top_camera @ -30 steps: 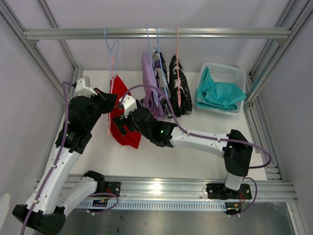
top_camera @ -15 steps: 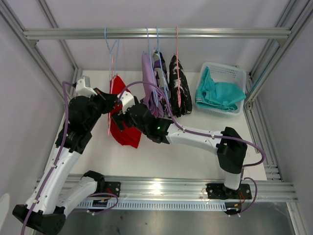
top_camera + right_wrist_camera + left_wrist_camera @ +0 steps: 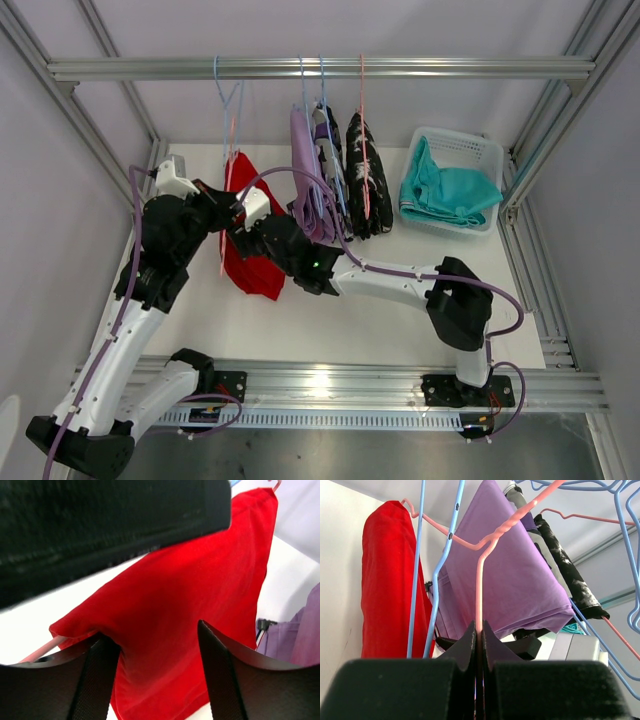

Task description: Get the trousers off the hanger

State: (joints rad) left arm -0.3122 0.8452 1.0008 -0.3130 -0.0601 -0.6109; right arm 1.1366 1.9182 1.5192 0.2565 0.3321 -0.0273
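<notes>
Between the black fingers of the left claw [image 3: 479,630], pressed together, ran the thin wire of the pink hanger [image 3: 479,580], pinched just below its twisted neck. At 9 o'clock of that wire stood a blue hanger [image 3: 436,580], and beyond it the red trousers [image 3: 387,580] drooped, soft and folded. The right claw [image 3: 156,637] was spread, with a bulge of the same red cloth between its fingers; whether they touched it could not be told. At 3 o'clock of the red pair the lilac trousers [image 3: 305,185], the print trousers [image 3: 326,150] and the black blotched trousers [image 3: 375,185] hung crowded side by side under a metal rail [image 3: 450,68]. Farther toward 3 o'clock the teal trousers [image 3: 450,190] lay heaped in a white slotted basket [image 3: 468,148] on the white surface [image 3: 330,320], walled by pale panels.
</notes>
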